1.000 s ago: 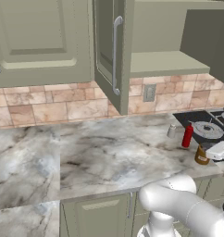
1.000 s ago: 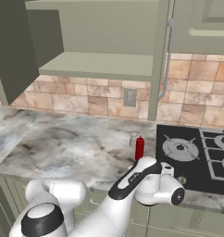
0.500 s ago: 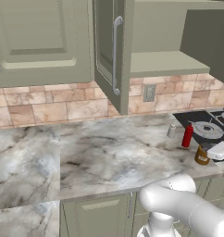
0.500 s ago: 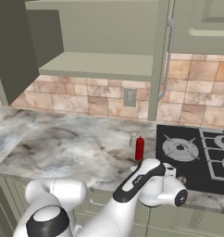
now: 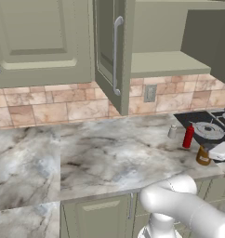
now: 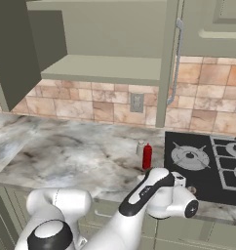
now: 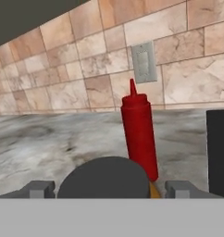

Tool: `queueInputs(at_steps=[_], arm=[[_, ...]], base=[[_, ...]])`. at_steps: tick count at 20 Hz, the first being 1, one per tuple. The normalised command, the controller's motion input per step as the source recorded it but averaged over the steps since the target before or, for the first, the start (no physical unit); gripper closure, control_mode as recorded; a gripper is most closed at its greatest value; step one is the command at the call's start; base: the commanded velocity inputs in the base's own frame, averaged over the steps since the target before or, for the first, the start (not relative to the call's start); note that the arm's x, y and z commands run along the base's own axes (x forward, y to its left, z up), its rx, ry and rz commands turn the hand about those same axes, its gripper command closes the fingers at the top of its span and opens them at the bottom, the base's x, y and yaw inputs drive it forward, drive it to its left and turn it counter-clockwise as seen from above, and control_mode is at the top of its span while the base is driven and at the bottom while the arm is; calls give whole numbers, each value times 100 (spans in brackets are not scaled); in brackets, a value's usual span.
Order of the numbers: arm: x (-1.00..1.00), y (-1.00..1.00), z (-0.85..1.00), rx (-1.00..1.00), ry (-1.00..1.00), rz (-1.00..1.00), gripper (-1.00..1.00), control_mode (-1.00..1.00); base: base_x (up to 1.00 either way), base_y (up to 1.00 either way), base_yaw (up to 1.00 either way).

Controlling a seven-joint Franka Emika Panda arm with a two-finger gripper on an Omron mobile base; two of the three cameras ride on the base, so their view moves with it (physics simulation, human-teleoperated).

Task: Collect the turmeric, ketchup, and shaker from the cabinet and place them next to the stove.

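Observation:
The turmeric (image 5: 203,155), orange-brown with a dark cap, stands on the marble counter by the stove (image 5: 212,128). In the hand view its round dark cap (image 7: 103,178) lies low between the finger tips. My gripper (image 7: 109,189) is open, with a gap on each side of the cap. The red ketchup (image 5: 188,136) (image 7: 139,134) stands upright just beyond it. Behind the ketchup stands the pale grey shaker (image 5: 172,131) (image 6: 140,148). The green cabinet (image 5: 165,62) hangs open above, its shelf bare. In the right base view my arm hides the turmeric.
The cabinet door (image 5: 109,51) with its silver bar handle juts out over the counter. A wall outlet (image 7: 144,62) sits in the tiled backsplash. The stove's dark edge (image 7: 218,152) is close on the right. Marble counter (image 5: 86,158) stretches left.

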Motion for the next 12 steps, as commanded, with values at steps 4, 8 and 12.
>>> queueInputs(at_steps=[4, 8, 12], arm=[[-16, 0, 28, 0, 0, 0, -100, -100], [-15, 0, 35, -1, 0, 0, -100, -100], [-14, 6, 41, -2, 0, 0, -100, -100]], base=[[0, 0, 0], [0, 0, 0], [0, 0, 0]])
